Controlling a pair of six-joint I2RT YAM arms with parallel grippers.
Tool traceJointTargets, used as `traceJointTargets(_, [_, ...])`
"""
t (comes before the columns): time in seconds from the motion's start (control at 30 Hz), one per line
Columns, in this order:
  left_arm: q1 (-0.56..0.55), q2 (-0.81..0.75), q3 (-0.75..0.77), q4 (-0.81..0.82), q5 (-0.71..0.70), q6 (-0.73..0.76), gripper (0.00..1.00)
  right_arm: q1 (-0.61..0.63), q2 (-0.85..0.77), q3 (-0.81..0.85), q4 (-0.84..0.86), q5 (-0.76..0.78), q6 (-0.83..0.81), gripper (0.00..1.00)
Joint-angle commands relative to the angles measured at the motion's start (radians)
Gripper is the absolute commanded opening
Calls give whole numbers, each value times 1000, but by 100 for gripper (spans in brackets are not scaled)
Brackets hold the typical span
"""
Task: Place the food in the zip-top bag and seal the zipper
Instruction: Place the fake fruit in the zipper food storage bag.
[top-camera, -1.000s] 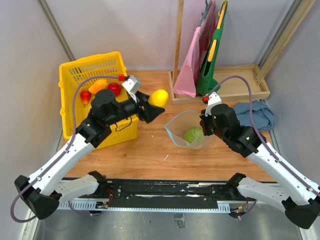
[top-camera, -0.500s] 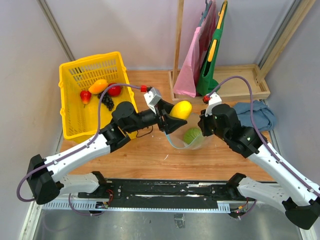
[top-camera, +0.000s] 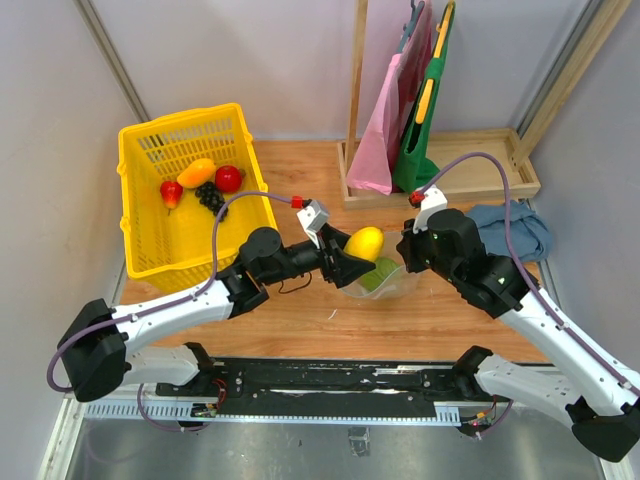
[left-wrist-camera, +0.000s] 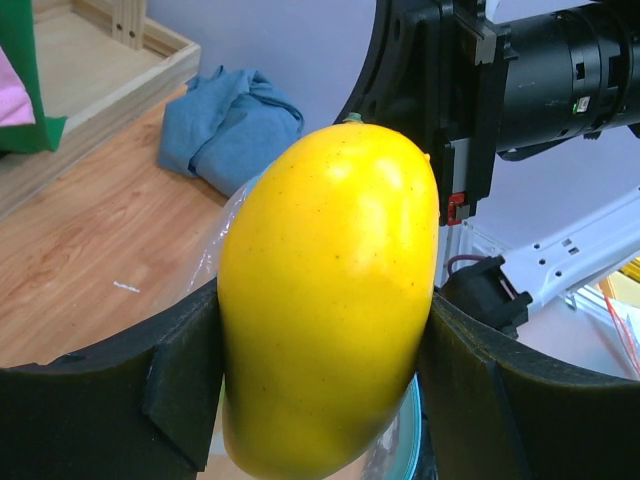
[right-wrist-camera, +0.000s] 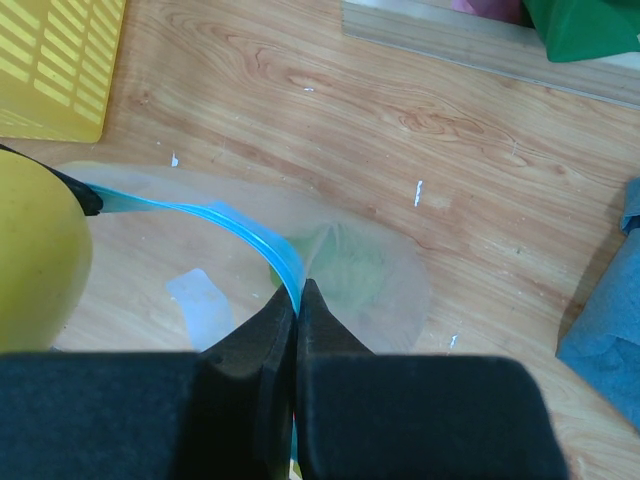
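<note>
My left gripper (top-camera: 352, 262) is shut on the orange-yellow mango (top-camera: 364, 243), which fills the left wrist view (left-wrist-camera: 330, 300), and holds it over the open mouth of the clear zip-top bag (top-camera: 385, 281). My right gripper (right-wrist-camera: 297, 290) is shut on the bag's blue zipper strip (right-wrist-camera: 235, 222), pinching the right side of the mouth and holding it up. A pale green round fruit (top-camera: 378, 274) lies inside the bag, seen through the plastic in the right wrist view (right-wrist-camera: 350, 275). Red fruits (top-camera: 228, 178), an orange piece (top-camera: 196, 171) and the dark grape bunch (top-camera: 210, 196) lie in the yellow basket (top-camera: 160, 240).
A wooden tray (top-camera: 470, 182) with a post holding pink and green bags (top-camera: 405, 100) stands at the back right. A blue cloth (top-camera: 510, 228) lies right of my right arm. The yellow basket stands at the back left.
My left gripper has carried the mango from beside the basket rightward and down to the bag's mouth. My right gripper has kept its hold on the zipper strip.
</note>
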Motion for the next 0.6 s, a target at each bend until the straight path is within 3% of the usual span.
traceJointTargets(0.0, [-19,-5,-14,44,-29,10,36,-6,-16,-3,32,9,18,1])
traceJointTargets(0.13, [-20,-12,-13,8,-44,33,50,-5,-16,-3,32,7,20,1])
traceJointTargets(0.57, [-28,-11,12,-60,20,119,70,-5,-18,1,32,12,17,0])
